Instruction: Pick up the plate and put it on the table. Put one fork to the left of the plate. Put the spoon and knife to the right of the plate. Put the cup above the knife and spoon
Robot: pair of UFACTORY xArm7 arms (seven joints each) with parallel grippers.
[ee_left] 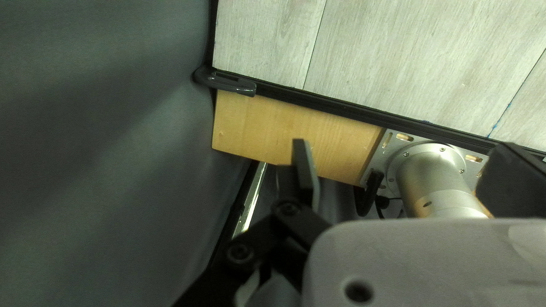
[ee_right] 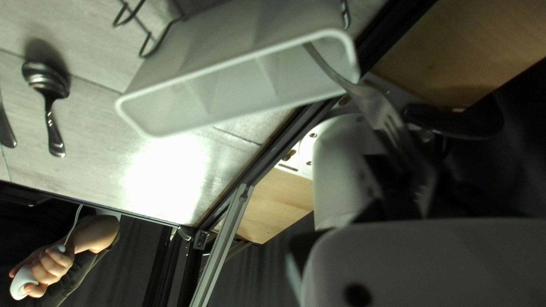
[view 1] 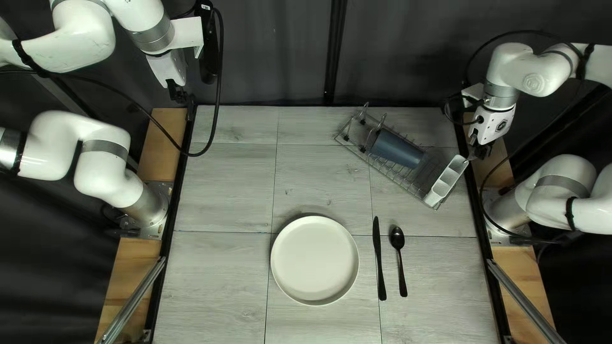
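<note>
Three of five pieces are set: the plate (view 1: 314,259) lies low at centre frame in the top left view, with the knife (view 1: 378,258) and spoon (view 1: 398,260) just right of it. The fork (ee_right: 379,115) sticks out of the white caddy (view 1: 447,180) at right, its tines at the right gripper (view 1: 478,153); whether that gripper has clamped it cannot be told. The cup (view 1: 396,149) lies in the rack (view 1: 354,143), unplaced. The left gripper (view 1: 180,93) hangs spread at upper left.
</note>
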